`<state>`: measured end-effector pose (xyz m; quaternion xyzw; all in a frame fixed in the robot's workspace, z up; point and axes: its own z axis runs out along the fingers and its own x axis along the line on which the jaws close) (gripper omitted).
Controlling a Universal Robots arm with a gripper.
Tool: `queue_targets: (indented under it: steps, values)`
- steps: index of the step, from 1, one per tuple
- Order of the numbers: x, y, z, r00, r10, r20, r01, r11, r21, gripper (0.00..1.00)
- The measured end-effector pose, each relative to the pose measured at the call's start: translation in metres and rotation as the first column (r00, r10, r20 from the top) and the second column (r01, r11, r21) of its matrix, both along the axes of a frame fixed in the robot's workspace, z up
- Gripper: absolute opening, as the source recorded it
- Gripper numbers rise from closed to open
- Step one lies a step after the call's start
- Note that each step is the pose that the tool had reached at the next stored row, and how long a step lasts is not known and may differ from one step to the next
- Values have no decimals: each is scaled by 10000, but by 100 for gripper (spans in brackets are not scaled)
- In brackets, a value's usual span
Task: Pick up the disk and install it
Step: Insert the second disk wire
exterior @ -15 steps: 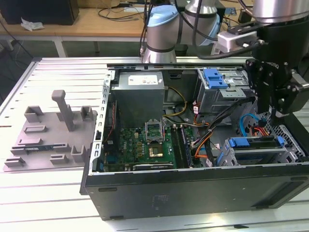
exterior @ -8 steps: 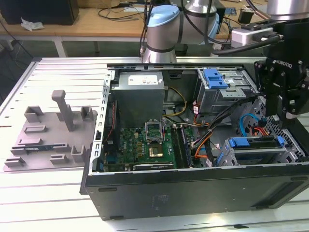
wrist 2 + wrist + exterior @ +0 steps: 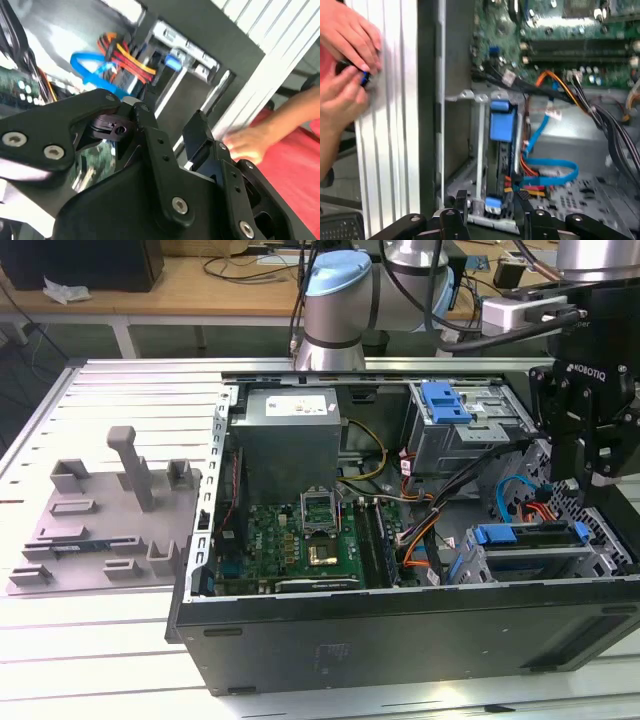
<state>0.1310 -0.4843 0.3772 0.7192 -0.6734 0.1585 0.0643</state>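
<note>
One ribbed aluminium table (image 3: 100,380) carried the whole set-up. An open desktop computer case (image 3: 400,640) lay on its side on that table, interior facing up. Behind the case stood the silver and blue robot arm (image 3: 340,300). A grey moulded fixture (image 3: 100,530) lay on the table just beside the case, on the exterior view's left.

Inside the case, the grey power supply (image 3: 290,435) sat at the rear and the green motherboard (image 3: 300,540) in front of it. A metal drive cage (image 3: 470,440) with a blue latch piece (image 3: 445,402) on top occupied the rear corner on the exterior view's right.

The black gripper (image 3: 590,480) hung over the case end on the exterior view's right, its jaws partly open with nothing between them; both wrist views confirmed the gap (image 3: 492,200) (image 3: 175,135).

The disk (image 3: 530,537), framed by its blue carrier, sat in the front bay below the gripper, apart from the fingertips (image 3: 462,200).

A blue flat cable (image 3: 547,172) looped beside that bay.

Two hands (image 3: 350,40) of a person rested on the table outside the case wall, pinching a small dark and blue item (image 3: 364,76) that could not be identified
</note>
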Motion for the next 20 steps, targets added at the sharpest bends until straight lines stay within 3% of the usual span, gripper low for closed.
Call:
queue_targets:
  steps: [3,5,8,9,10,12,20]
  values:
    - [0,25,1,9982,18,-605,-21,10000,-49,49]
    - [0,43,0,9912,123,-1321,-129,9999,-42,49]
    - [15,78,0,9817,193,-1894,-198,9998,-8,49]
    - [27,94,0,9793,196,-2015,-201,9998,-5,49]
    - [48,118,-3,9773,196,-2112,-201,9998,0,49]
    - [103,153,-8,9754,191,-2194,-195,9998,2,49]
    - [205,198,-47,9745,-346,-2218,356,9994,3,49]
